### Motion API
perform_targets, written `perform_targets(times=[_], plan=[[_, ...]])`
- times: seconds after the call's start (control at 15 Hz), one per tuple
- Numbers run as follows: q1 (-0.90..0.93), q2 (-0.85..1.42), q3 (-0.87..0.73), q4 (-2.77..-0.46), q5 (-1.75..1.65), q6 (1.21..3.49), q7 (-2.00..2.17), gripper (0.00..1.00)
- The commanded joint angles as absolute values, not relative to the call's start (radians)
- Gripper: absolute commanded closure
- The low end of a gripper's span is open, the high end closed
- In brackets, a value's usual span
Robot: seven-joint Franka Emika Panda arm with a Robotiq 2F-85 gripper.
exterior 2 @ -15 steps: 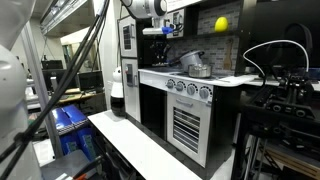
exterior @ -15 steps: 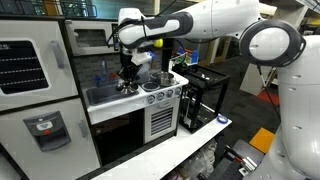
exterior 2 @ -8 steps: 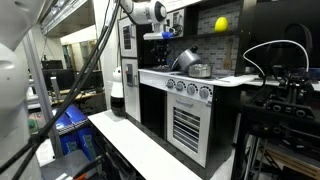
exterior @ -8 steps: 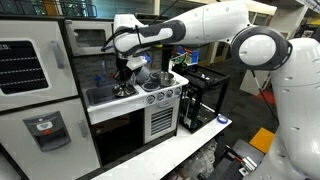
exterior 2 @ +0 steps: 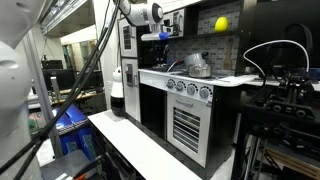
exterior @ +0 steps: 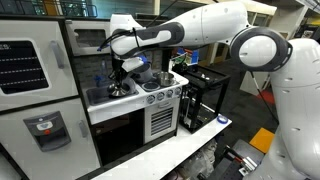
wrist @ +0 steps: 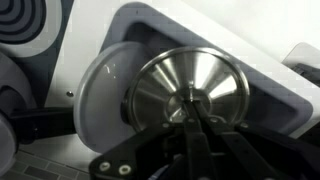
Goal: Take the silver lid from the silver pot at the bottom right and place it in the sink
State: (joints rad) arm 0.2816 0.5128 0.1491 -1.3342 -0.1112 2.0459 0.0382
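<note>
Silver lid (wrist: 158, 88), pinched at its centre by the nearly closed fingers of the gripper (wrist: 190, 102), hangs low over the sink (exterior: 97, 97), left of the silver pot (exterior: 163, 78) on the stove (exterior: 160, 97).

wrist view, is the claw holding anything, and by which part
Yes. The claw is shut on the silver lid, pinching the small knob at the lid's centre.

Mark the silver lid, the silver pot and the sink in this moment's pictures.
the silver lid (wrist: 205, 80): wrist view, on its shiny dome just above the knob.
the silver pot (exterior 2: 198, 69): in an exterior view, on its side wall.
the sink (exterior: 98, 96): in an exterior view, on the basin's front rim.
</note>
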Motion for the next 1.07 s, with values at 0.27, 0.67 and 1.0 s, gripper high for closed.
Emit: perform_targets(times=[0.27, 0.67, 1.0], plan=[[0.286, 0.512, 0.138, -1.37, -0.117, 2.104, 0.063, 0.99], [0.283, 0.511, 0.139, -1.402, -0.115, 2.142, 0.063, 0.99], [0.278, 0.501, 0.137, -1.433, -0.112, 2.168, 0.056, 0.65]])
